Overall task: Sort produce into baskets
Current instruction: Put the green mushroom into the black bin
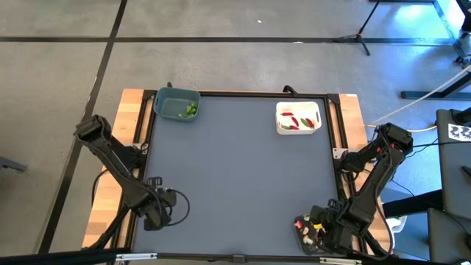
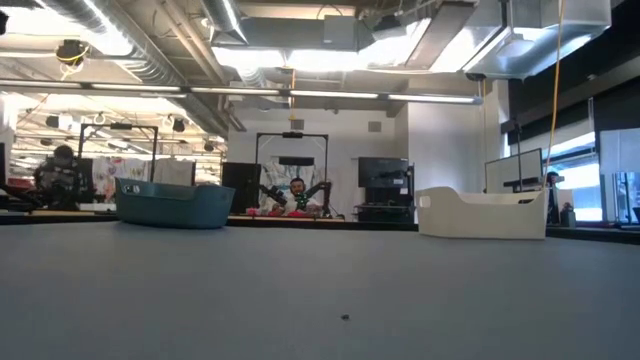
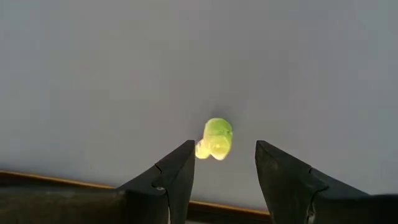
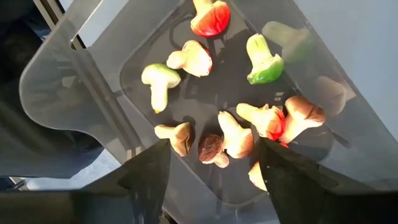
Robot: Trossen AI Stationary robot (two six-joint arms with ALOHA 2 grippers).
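A small yellow-green piece of produce (image 3: 216,138) lies on the grey table near its near left corner. My left gripper (image 3: 224,171) hangs open just above it, pointing down, one finger on either side and clear of it; in the high view the gripper (image 1: 165,210) hides the piece. My right gripper (image 4: 214,180) is open above the dark grey tray (image 4: 56,81) at the near right corner (image 1: 299,224). In the tray lie several red, green and tan pieces (image 4: 239,134). The blue-grey tub (image 1: 176,103) holds green pieces, the white tub (image 1: 298,118) red ones.
The two tubs stand at the table's far edge, blue-grey tub (image 2: 170,203) on the left, white tub (image 2: 480,212) on the right, with bare grey table (image 1: 235,169) between them and the arms. A black frame and wooden strips (image 1: 132,118) border the table. A person (image 2: 297,190) sits in the room behind.
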